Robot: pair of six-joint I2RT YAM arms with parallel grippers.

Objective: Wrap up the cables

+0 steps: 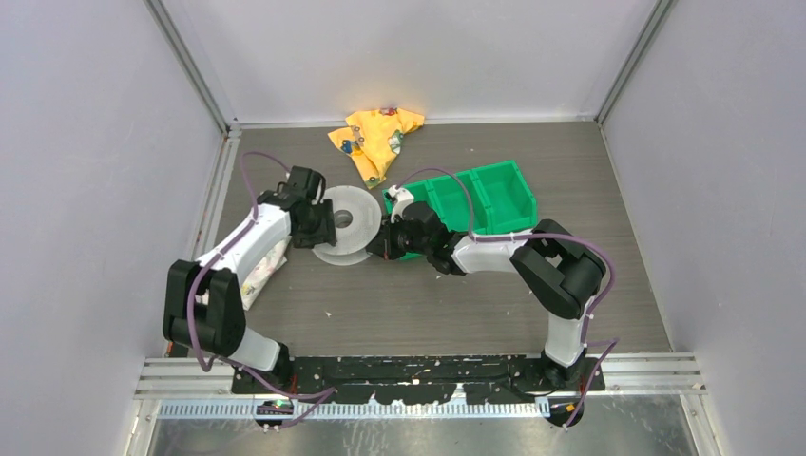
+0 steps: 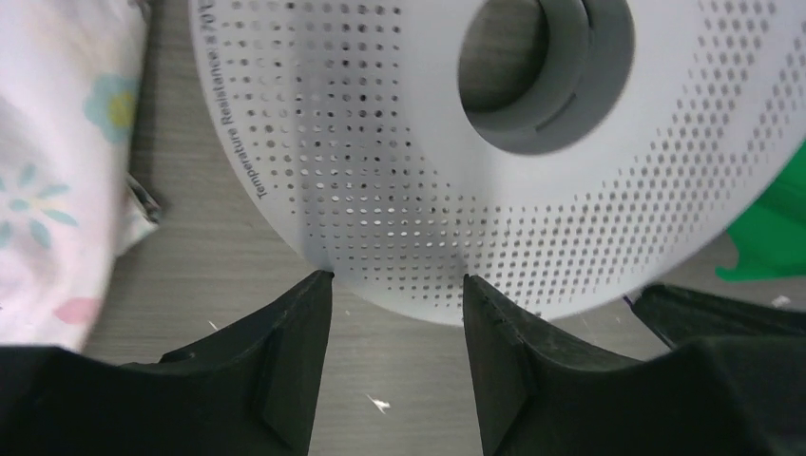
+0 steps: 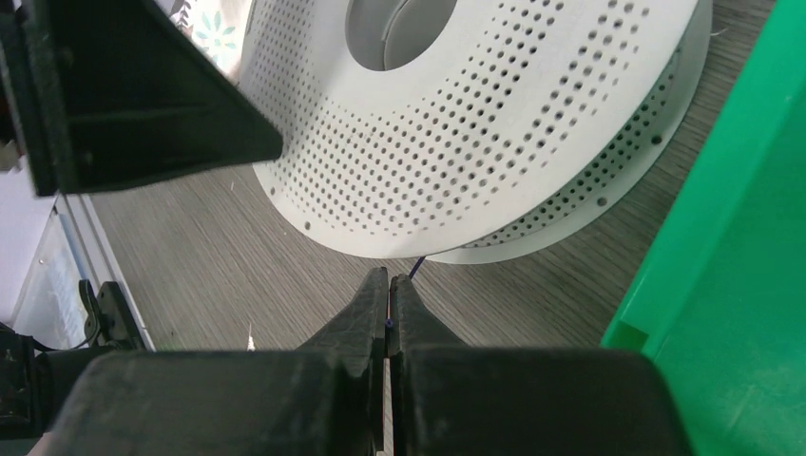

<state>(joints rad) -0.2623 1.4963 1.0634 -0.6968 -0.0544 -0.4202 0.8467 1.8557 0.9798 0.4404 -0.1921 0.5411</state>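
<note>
A big pale perforated spool (image 1: 344, 220) sits tilted on the table between both grippers. A very thin dark cable (image 3: 416, 266) runs out from between the spool's two flanges (image 3: 494, 142) into my right gripper (image 3: 389, 275), which is shut on it just right of the spool (image 1: 385, 237). My left gripper (image 2: 396, 280) stands open at the spool's left side (image 1: 318, 223). Both of its fingertips (image 2: 318, 285) are against the rim of the upper flange (image 2: 399, 190), with nothing between them. The rest of the cable is hidden.
Three joined green bins (image 1: 485, 195) stand right behind my right gripper, close on its right side (image 3: 741, 237). A yellow patterned cloth (image 1: 375, 138) lies at the back. A white floral cloth (image 1: 266, 271) lies left of the spool by my left arm (image 2: 47, 171).
</note>
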